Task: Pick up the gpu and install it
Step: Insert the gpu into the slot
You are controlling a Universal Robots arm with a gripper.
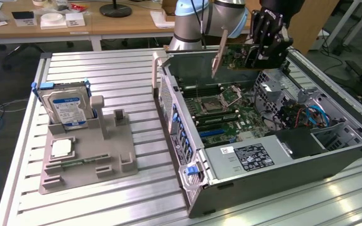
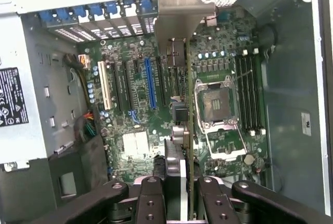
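The open PC case (image 1: pixel 332 155) lay on the bench (image 1: pixel 105 70), motherboard (image 2: pixel 135 130) exposed. I had the gpu (image 1: pixel 236 57) in the air above it, on edge, with the gripper (image 1: pixel 266 54) clamped on the card. So pickup done, install not yet. I reckon seating needs the card edge dead square over the blue slot (image 2: pixel 149 86).

A blue-labelled silver hard drive (image 1: pixel 66 107) stands upright in a grey holder (image 1: pixel 99 160) on the slatted metal desk (image 1: pixel 118 75). A small square silver chip (image 1: pixel 62 149) lies flat on the same holder, near the drive.
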